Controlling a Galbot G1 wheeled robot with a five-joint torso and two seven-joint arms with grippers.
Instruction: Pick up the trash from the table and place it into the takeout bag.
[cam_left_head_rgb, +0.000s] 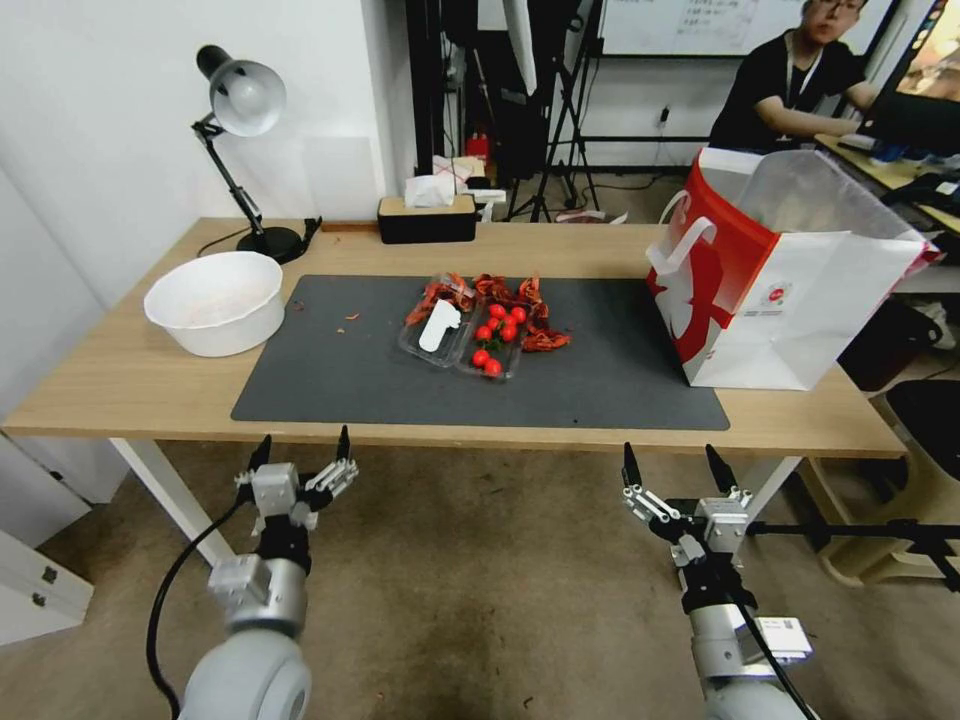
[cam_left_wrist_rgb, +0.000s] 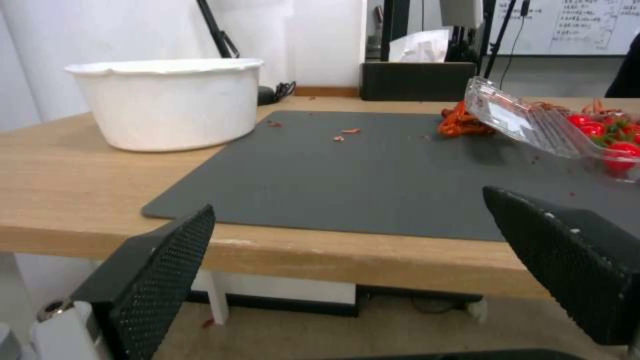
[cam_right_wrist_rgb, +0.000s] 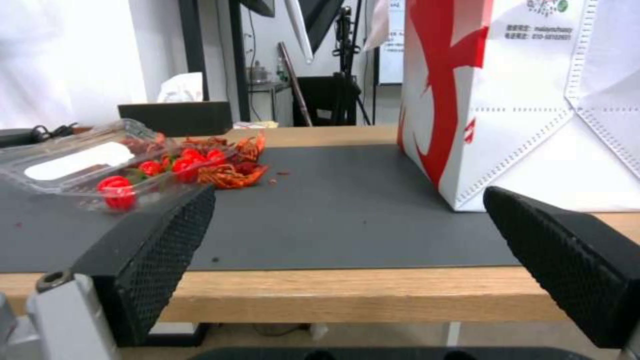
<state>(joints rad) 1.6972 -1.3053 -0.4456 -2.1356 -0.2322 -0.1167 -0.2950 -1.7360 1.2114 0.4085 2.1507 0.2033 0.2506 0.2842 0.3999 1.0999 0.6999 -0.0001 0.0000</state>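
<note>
The trash on the dark grey mat (cam_left_head_rgb: 340, 370) is an open clear plastic clamshell box (cam_left_head_rgb: 440, 335) (cam_left_wrist_rgb: 527, 125) (cam_right_wrist_rgb: 87, 165) holding red cherry tomatoes (cam_left_head_rgb: 497, 335), with red shell scraps (cam_left_head_rgb: 545, 340) (cam_right_wrist_rgb: 230, 175) around it. The red and white takeout bag (cam_left_head_rgb: 800, 310) (cam_right_wrist_rgb: 533, 100) stands upright and open-topped at the table's (cam_left_head_rgb: 120, 380) right end. My left gripper (cam_left_head_rgb: 304, 440) (cam_left_wrist_rgb: 348, 200) and right gripper (cam_left_head_rgb: 670, 455) (cam_right_wrist_rgb: 348, 192) hang open and empty just in front of the table's front edge, facing the mat.
A large white bowl (cam_left_head_rgb: 215, 300) (cam_left_wrist_rgb: 167, 102) sits at the table's left, beside the mat. A desk lamp (cam_left_head_rgb: 240, 100) and a black tissue box (cam_left_head_rgb: 427, 218) stand along the back edge. White table legs (cam_left_head_rgb: 170, 500) are under the front corners.
</note>
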